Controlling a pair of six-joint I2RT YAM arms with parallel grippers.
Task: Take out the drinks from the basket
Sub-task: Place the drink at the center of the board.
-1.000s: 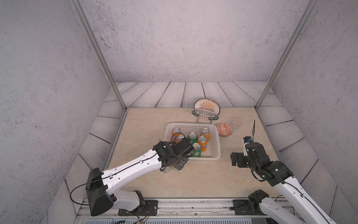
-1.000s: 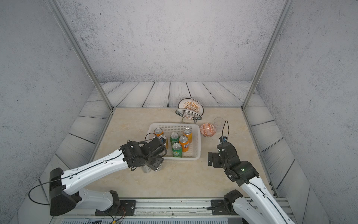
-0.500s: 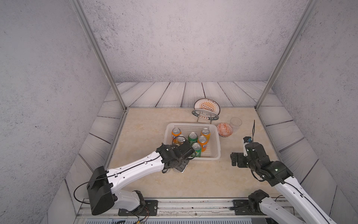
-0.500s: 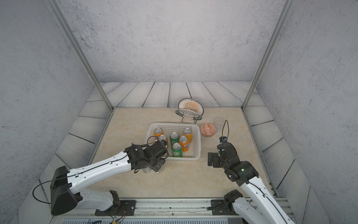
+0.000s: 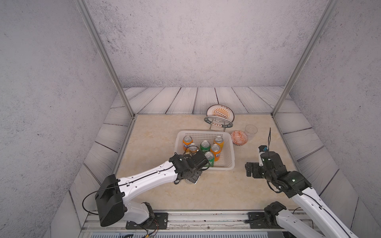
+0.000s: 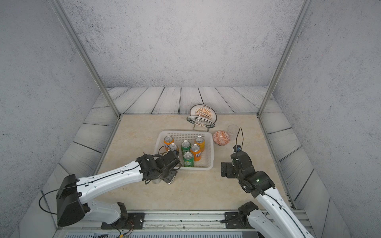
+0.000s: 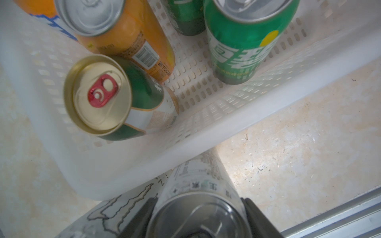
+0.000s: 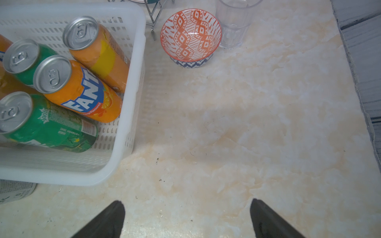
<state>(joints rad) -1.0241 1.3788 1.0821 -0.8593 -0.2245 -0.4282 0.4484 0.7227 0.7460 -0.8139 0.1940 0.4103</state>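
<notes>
Nearest the robot, at seven o'clock from the basket (image 5: 221, 167), the left gripper (image 7: 199, 203) is clamped on a slim silver-white can (image 7: 195, 177). The can is outside the basket wall and low over the table (image 5: 216, 191); whether its base is down, I can't tell. Tight beside it is what looks like a second pale can (image 7: 115, 206), so that's one out for certain, maybe two.

At four o'clock the right gripper (image 8: 186, 218) hovers over bare table, jaws spread wide, nothing in them.

Into the basket now, and I count seven to go: four orange cans (image 5: 215, 151), two green cans (image 5: 205, 145), and a gold-topped green can (image 7: 99, 94) tucked in the near-left corner.

Beyond, at two o'clock, sit the patterned bowl (image 5: 239, 137) and glass cup (image 5: 251, 129), with the plates (image 5: 220, 112) at twelve. Early going, I'd say.
</notes>
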